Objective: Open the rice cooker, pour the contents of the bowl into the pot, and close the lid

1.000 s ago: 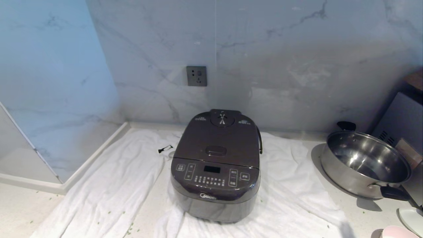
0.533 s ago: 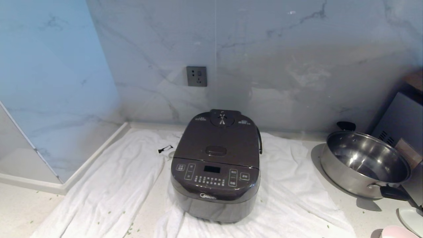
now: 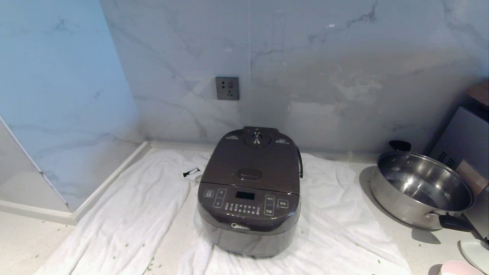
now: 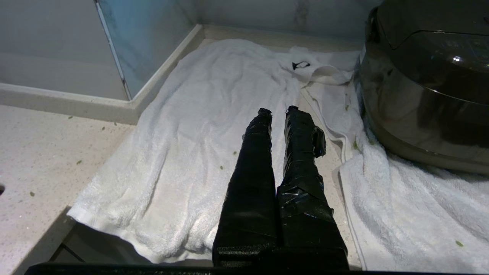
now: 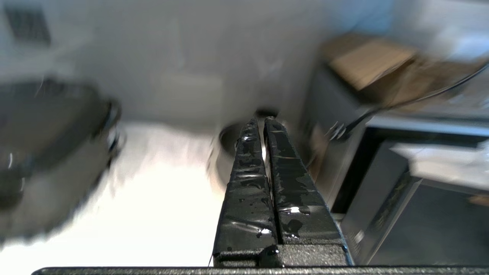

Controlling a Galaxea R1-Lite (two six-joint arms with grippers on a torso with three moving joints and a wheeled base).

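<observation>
Marble walls back a pale counter draped in a white towel, presumably to catch spills. On it sits the rice cooker, lid down, just beside the idle left gripper, fingers nearly together, empty. The right gripper, pinched closed on nothing, points past the cooker toward a steel pan.
</observation>
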